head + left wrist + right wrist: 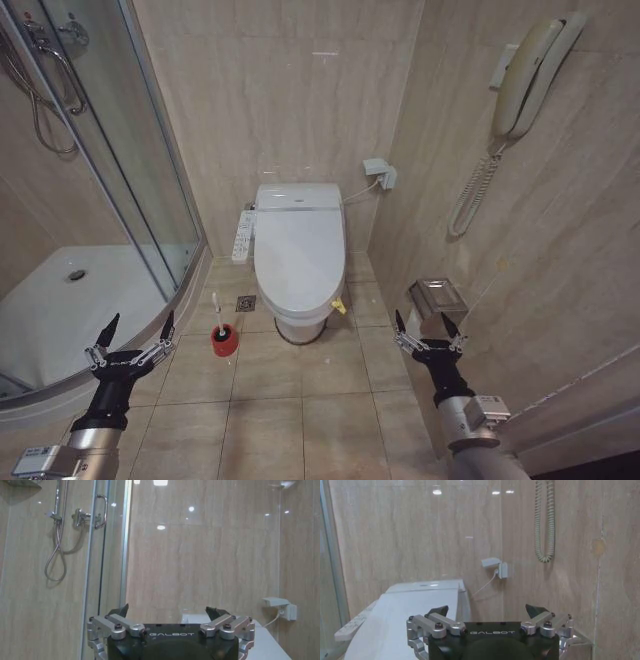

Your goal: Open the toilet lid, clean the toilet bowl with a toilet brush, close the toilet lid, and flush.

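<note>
Facing a closed toilet at the centre of the frame, the robot holds both arms low at the bottom edge. The toilet lid [298, 250] lies flat over the toilet bowl [300, 322], a small yellow tag at its lower right rim. The toilet brush [221, 328] stands upright in its red holder on the tiled floor [300, 400], just left of the bowl's foot. The left gripper [137, 333], lower left beside the shower tray [60, 310], has its fingers spread wide and holds nothing. The right gripper [429, 325], lower right near a metal bin [437, 296] by the wall, is likewise spread and empty. A wall phone [530, 75] hangs upper right.
</note>
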